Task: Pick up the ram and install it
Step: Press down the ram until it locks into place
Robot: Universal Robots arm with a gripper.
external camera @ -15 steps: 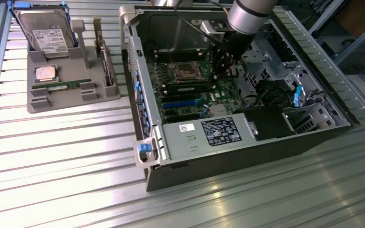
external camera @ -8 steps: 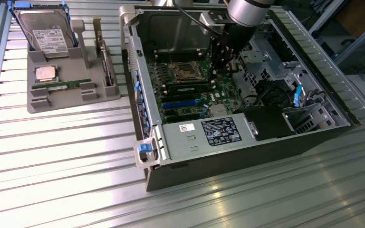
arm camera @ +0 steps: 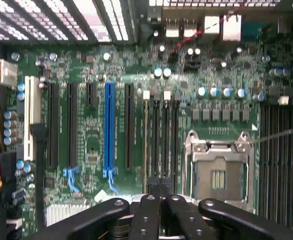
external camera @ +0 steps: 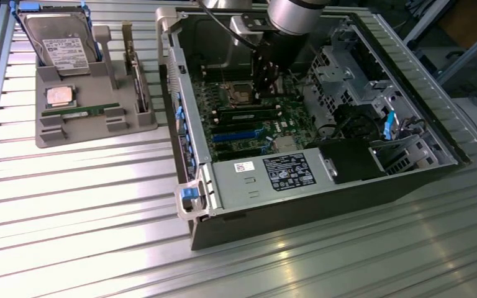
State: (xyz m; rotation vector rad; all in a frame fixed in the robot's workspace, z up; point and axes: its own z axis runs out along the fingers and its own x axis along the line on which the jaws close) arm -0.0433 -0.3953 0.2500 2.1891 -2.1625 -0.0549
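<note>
End effector [arm camera: 159, 192]: clenched, low over the motherboard's memory slots [arm camera: 161, 135] inside the open computer case [external camera: 247, 211] (anything pinched between the tips cannot be made out).
Ram [external camera: 81, 112]: lies flat in the grey tray [external camera: 97, 133] on the worktop [external camera: 72, 205], outside the case.
Bearing: ram is well apart from the end effector, toward the exterior view's left.
Long axis: roughly across the exterior view.
Count: one arm; one flat ram stick; one hard drive [external camera: 60, 43]; one CPU [external camera: 59, 95].
</note>
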